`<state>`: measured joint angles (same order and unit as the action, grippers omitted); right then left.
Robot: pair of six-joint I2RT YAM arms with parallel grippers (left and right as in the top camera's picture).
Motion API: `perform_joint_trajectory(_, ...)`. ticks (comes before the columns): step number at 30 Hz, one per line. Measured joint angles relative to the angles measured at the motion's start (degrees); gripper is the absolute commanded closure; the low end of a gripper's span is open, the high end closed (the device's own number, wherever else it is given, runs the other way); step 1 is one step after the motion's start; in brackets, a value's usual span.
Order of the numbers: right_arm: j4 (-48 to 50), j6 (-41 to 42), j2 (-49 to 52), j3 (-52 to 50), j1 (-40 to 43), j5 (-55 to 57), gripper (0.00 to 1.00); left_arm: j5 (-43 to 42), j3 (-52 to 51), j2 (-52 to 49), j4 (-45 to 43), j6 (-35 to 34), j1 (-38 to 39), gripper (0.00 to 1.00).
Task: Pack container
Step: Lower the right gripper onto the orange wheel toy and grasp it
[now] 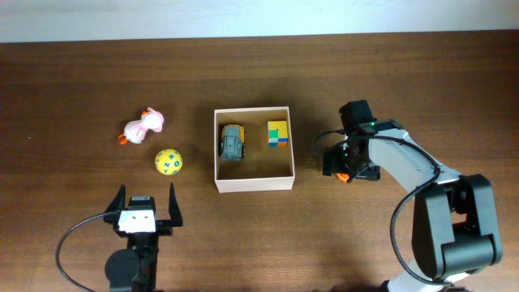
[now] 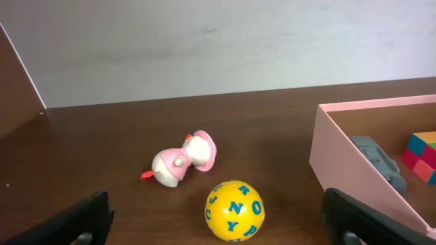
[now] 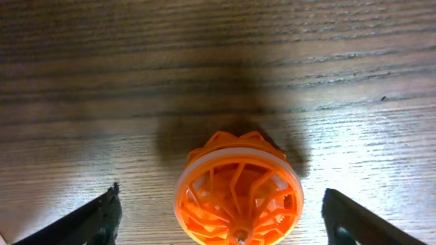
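Cardboard container point(image 1: 254, 184) holds car point(image 1: 233, 143) and cube point(image 1: 277, 133); duck point(image 1: 144, 126), ball point(image 1: 168, 161), orange wheel point(image 3: 238, 190) outside; my right pincer point(image 3: 228, 223) open astride it, left pincer point(image 1: 147, 193) open.

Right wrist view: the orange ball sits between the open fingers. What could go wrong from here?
The orange ball is round and loose on the table; if one finger of the right gripper touches first, it may roll off. The container stands close by, so a low carry could knock its wall.
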<state>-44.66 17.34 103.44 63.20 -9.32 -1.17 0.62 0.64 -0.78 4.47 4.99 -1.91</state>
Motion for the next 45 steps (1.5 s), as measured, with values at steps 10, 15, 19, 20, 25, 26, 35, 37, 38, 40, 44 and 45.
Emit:
perform_joint_trajectory(10,0.9,-0.7,0.0,-0.1,0.0,0.0,0.40,0.0,0.0,0.0,0.0,0.0,0.0,0.01)
perform_joint_trajectory(15,2.7,-0.7,0.0,-1.7,0.0,0.2,0.40,0.0,0.0,0.0,0.0,0.0,0.0,0.01)
perform_joint_trajectory(19,3.7,-0.7,0.0,-3.2,0.0,0.2,0.40,0.0,0.0,0.0,0.0,0.0,0.0,0.01)
perform_joint_trajectory(20,3.8,-0.7,0.0,-3.4,0.0,0.2,0.41,0.0,0.0,0.0,0.0,0.0,0.0,0.01)
perform_joint_trajectory(25,4.4,-0.9,0.0,-3.5,0.0,0.9,0.47,0.0,0.0,0.0,0.0,0.0,0.0,0.01)
perform_joint_trajectory(26,4.5,-0.8,0.0,-3.5,0.0,1.0,0.47,0.0,0.0,0.0,0.0,0.0,0.0,0.01)
perform_joint_trajectory(35,6.2,-0.8,0.0,-3.6,0.0,2.0,0.46,0.0,0.0,0.0,0.0,0.0,0.0,0.01)
perform_joint_trajectory(37,6.5,-0.8,0.0,-3.6,0.0,2.2,0.46,0.0,0.0,0.0,0.0,0.0,0.0,0.01)
perform_joint_trajectory(38,6.7,-0.8,0.0,-3.6,0.0,2.2,0.46,0.0,0.0,0.0,0.0,0.0,0.0,0.01)
perform_joint_trajectory(40,6.9,-0.9,0.0,-3.6,0.0,2.3,0.48,0.0,0.0,0.0,0.0,0.0,0.0,0.01)
perform_joint_trajectory(44,7.1,-0.7,0.0,-3.6,0.0,2.5,0.62,0.0,0.0,0.0,0.0,0.0,0.0,0.01)
perform_joint_trajectory(45,7.1,-0.8,0.0,-3.6,0.0,2.6,0.65,0.0,0.0,0.0,0.0,0.0,0.0,0.01)
